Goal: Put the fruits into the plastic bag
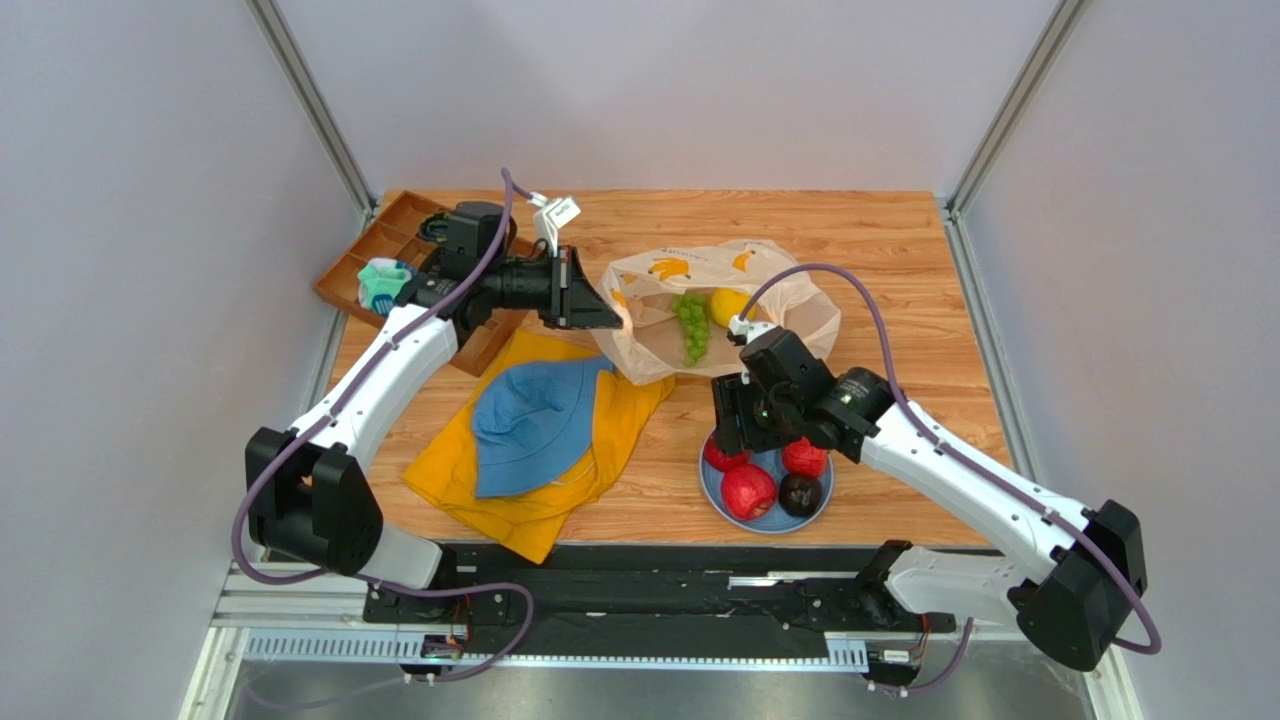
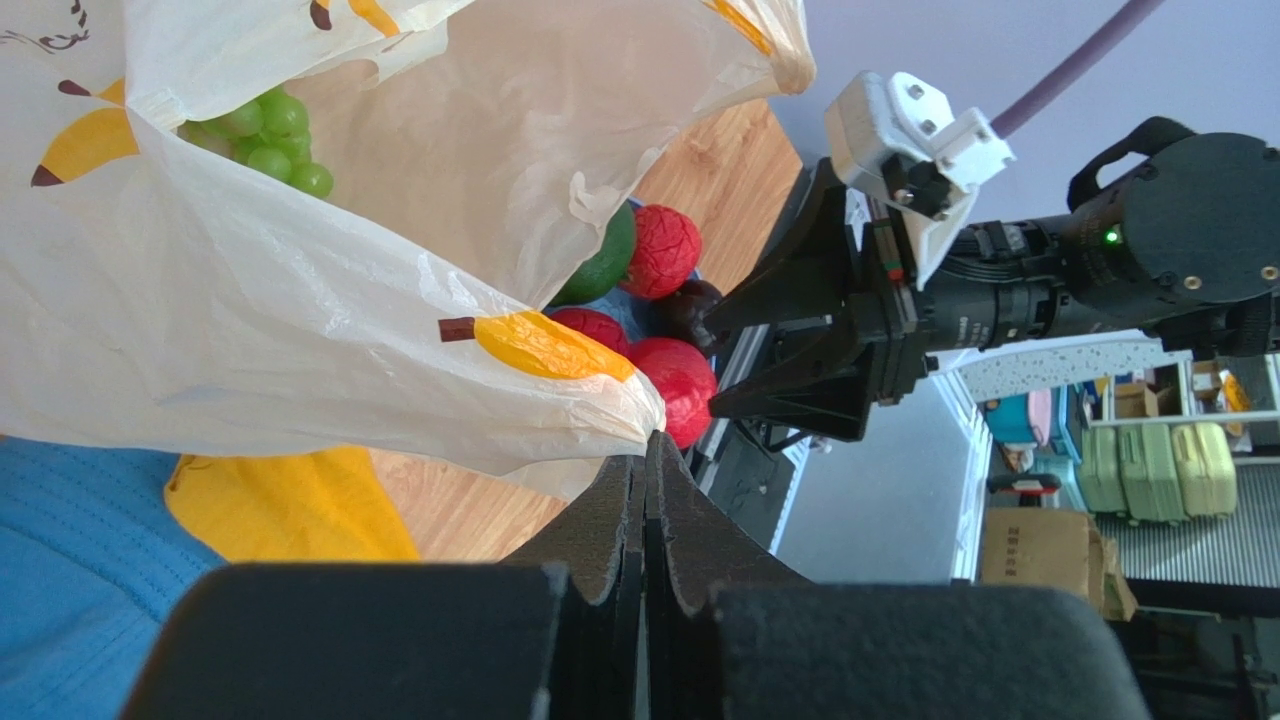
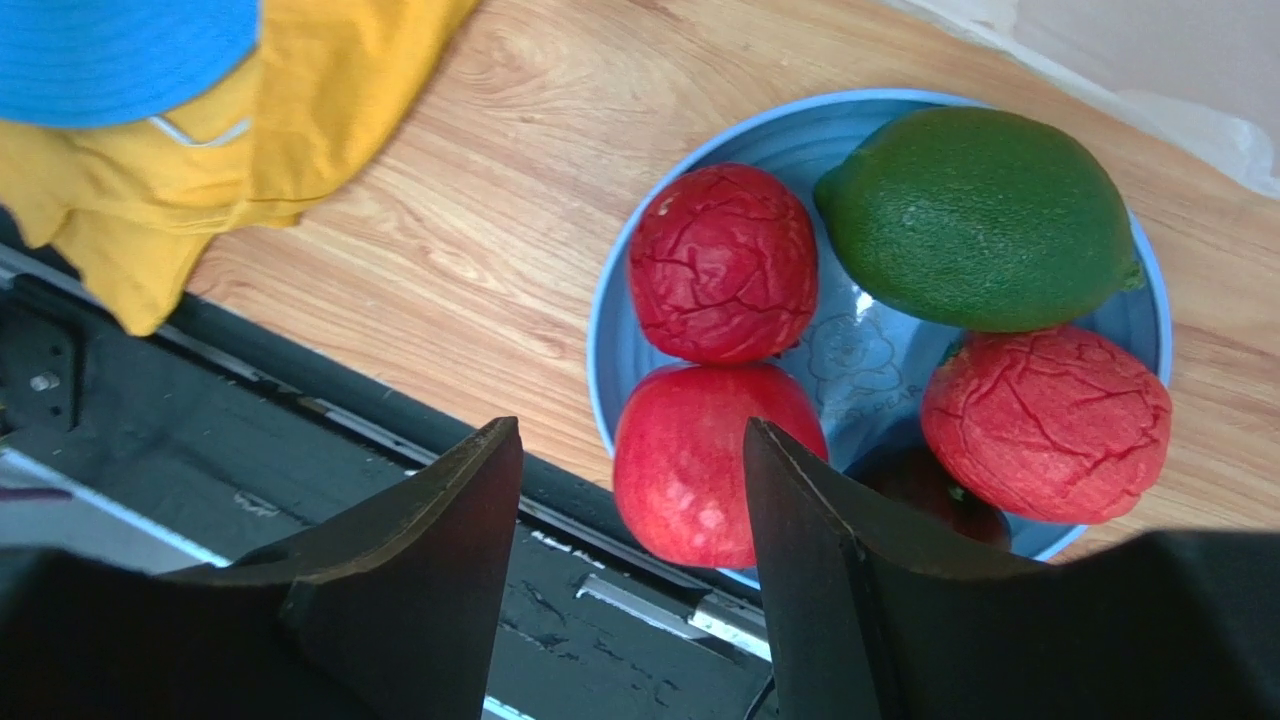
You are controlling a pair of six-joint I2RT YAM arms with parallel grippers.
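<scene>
Left wrist: left hand clamped on plastic bag; right hand spread, empty.

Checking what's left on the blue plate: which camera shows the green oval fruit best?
The right wrist view: the green oval fruit lies whole on the blue plate. The left wrist view shows only a sliver beside the plastic bag; in the top view the right gripper hides it.

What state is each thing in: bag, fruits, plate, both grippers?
plastic bag, mouth open, edge pinched
left gripper, shut on bag edge
right gripper, open, empty, above blue plate
grapes, inside bag
lemon, inside bag
red fruits, three on plate
green fruit, on plate
dark fruit, on plate
</scene>
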